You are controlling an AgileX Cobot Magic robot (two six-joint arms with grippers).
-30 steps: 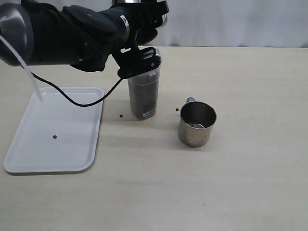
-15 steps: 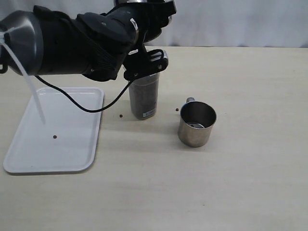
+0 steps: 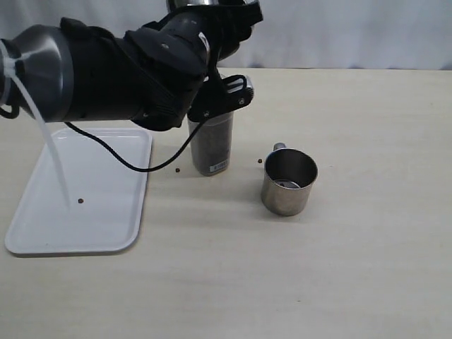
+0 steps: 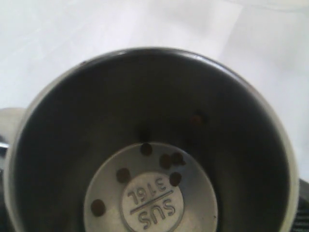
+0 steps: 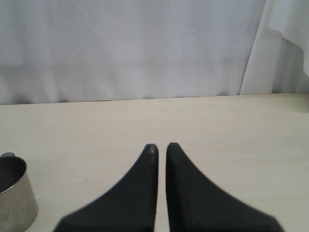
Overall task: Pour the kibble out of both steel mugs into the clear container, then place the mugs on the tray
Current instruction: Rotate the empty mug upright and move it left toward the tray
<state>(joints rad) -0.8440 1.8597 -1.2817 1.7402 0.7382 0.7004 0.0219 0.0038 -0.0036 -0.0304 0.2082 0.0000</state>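
Observation:
My left gripper (image 3: 220,13) is at the top of the exterior view, above the clear container (image 3: 212,145), shut on a steel mug (image 3: 189,3) of which only a shiny edge shows there. That held mug (image 4: 154,121) fills the left wrist view, mouth toward the camera, with several kibble pellets (image 4: 166,161) on its stamped base. The container is filled with kibble (image 3: 211,138) nearly to its top. The second steel mug (image 3: 288,182) stands upright on the table to the container's right and shows as the same mug (image 5: 12,195) in the right wrist view. My right gripper (image 5: 161,147) is shut on nothing.
The white tray (image 3: 106,212) lies at the left with one stray pellet (image 3: 82,201) on it. Loose pellets (image 3: 177,170) lie on the table beside the container. The left arm's black bulk and cable hang over the tray's far end and hide the container's rim.
The left arm's wrist and forearm have swung to the right over the container, with the mug still held at the top. The second mug, container and tray have not moved.

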